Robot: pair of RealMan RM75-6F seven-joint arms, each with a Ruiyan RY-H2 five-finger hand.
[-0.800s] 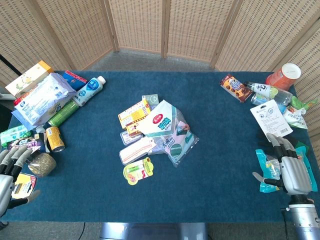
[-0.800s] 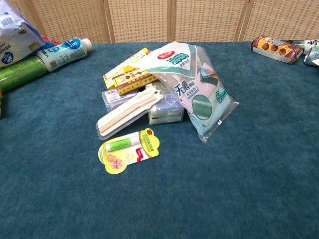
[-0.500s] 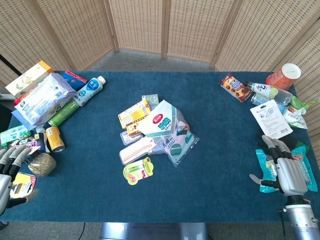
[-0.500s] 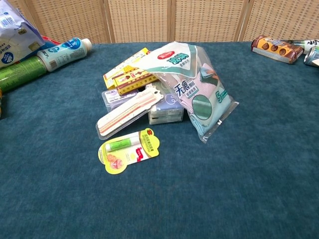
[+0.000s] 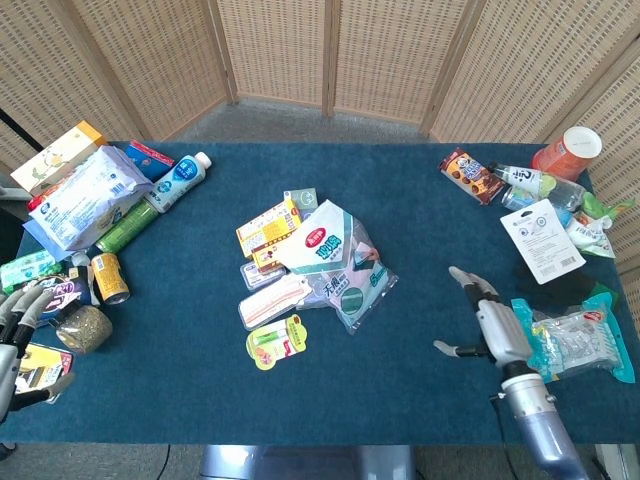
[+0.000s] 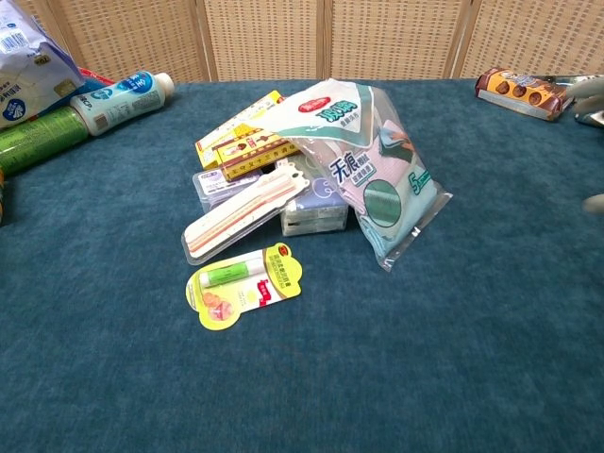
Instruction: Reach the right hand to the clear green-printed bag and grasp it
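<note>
The clear green-printed bag (image 5: 338,265) (image 6: 370,168) lies slanted on top of the pile of small packs in the middle of the blue table (image 5: 420,240). My right hand (image 5: 492,325) hovers over the cloth well to the right of the bag, fingers spread, holding nothing. A blurred edge of that right hand (image 6: 592,104) shows at the right border of the chest view. My left hand (image 5: 18,330) sits at the table's front left corner, fingers apart, with nothing in it.
Around the bag lie yellow boxes (image 5: 268,226), a flat pink-striped pack (image 5: 272,299) and a lip-balm card (image 5: 274,342). A teal pouch (image 5: 570,342) lies beside my right hand. Bottles, snacks and a white card (image 5: 541,238) crowd the far right; bags and cans (image 5: 108,277) fill the left edge.
My right hand has swung left, off the teal pouch at the right edge and out over the bare cloth toward the pile. The left hand has barely shifted.
</note>
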